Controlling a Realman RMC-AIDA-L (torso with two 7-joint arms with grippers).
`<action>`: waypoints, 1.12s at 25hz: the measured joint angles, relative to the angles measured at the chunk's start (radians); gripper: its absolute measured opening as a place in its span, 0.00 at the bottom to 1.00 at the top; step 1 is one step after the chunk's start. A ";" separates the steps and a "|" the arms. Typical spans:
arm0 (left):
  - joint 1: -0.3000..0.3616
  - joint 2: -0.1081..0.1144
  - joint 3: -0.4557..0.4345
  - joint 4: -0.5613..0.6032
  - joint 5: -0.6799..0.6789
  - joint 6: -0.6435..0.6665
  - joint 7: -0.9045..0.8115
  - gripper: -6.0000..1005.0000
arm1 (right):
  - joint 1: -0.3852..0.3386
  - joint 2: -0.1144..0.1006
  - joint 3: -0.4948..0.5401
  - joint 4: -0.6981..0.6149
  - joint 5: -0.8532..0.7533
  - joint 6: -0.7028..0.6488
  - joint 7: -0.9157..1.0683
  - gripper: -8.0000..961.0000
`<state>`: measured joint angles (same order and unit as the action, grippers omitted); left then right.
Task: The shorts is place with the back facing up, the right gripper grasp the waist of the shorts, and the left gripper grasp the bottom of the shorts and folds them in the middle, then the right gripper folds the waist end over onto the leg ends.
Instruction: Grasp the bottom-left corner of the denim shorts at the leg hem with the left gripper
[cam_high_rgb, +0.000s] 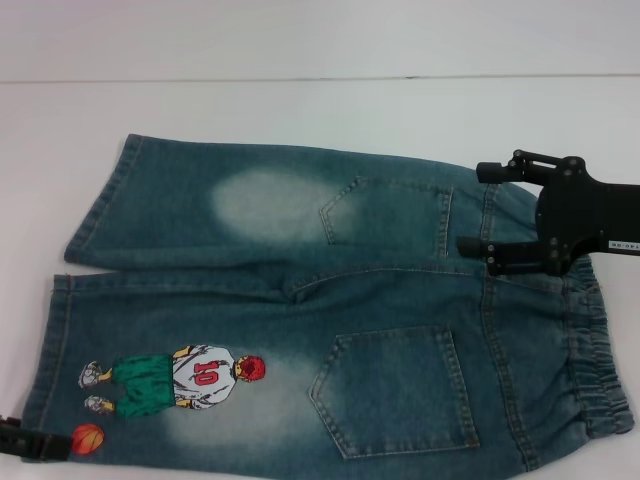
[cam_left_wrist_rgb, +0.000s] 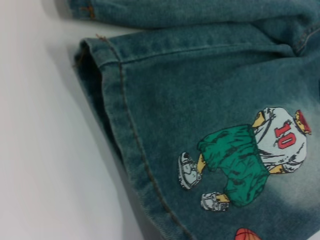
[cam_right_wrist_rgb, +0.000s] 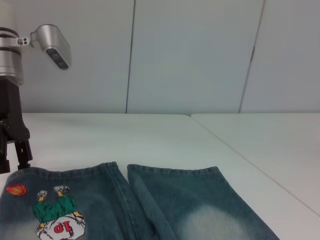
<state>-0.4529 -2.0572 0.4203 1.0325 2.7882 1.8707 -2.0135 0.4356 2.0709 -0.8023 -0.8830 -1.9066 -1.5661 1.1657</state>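
The faded denim shorts (cam_high_rgb: 300, 300) lie flat on the white table, back pockets up, legs pointing left. The ruffled waist (cam_high_rgb: 600, 350) is at the right. My right gripper (cam_high_rgb: 468, 208) hovers open over the far half of the waist, its two fingers spread with nothing between them. The two leg hems (cam_high_rgb: 58, 340) lie at the left, and the nearer one carries the orange ball (cam_high_rgb: 88, 438) and the player numbered 10 (cam_high_rgb: 190, 378). My left gripper (cam_high_rgb: 35, 442) stands at the near hem beside the ball. The right wrist view shows this left gripper (cam_right_wrist_rgb: 14, 167) open, fingers pointing down at the hem.
The white table (cam_high_rgb: 300, 110) extends beyond the shorts on the far and left sides. A second white tabletop (cam_right_wrist_rgb: 270, 135) adjoins it, with pale wall panels (cam_right_wrist_rgb: 195, 55) behind. The near hem (cam_left_wrist_rgb: 125, 125) lies slightly raised off the table.
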 joint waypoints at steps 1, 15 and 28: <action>0.000 0.000 0.000 0.000 0.000 0.000 0.000 0.87 | 0.000 0.000 0.000 0.000 0.000 0.000 0.000 0.94; -0.019 -0.003 0.027 -0.023 -0.004 -0.025 0.017 0.74 | -0.014 0.004 0.001 0.001 0.000 -0.002 0.005 0.94; -0.021 -0.009 0.051 -0.024 0.002 -0.047 0.009 0.30 | -0.039 0.012 0.014 0.000 0.003 -0.017 0.012 0.94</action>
<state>-0.4736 -2.0661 0.4709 1.0087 2.7898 1.8235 -2.0044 0.3968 2.0824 -0.7882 -0.8826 -1.9037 -1.5828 1.1774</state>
